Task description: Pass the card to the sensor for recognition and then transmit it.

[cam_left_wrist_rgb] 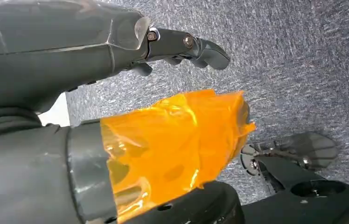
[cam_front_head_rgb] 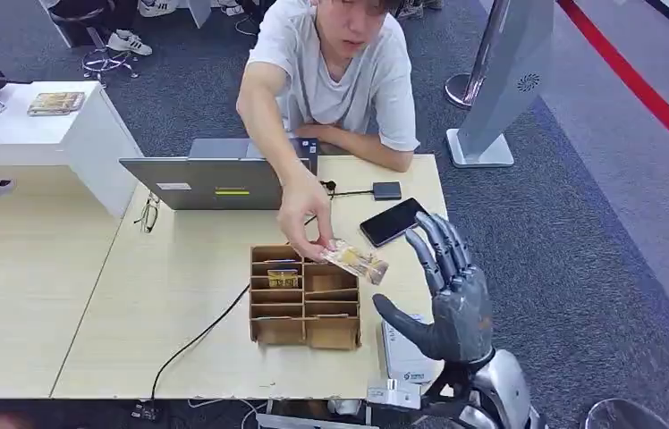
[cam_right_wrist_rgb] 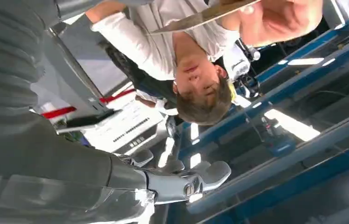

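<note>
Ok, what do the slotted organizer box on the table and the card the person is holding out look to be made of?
The organizer box looks like plain corrugated cardboard: matte brown, thin slotted dividers with raw cut edges. The card in the person's hand seems to sit in a clear glossy plastic sleeve, judging by its glints; the gold card itself could be plastic or paper, hard to tell.
</note>
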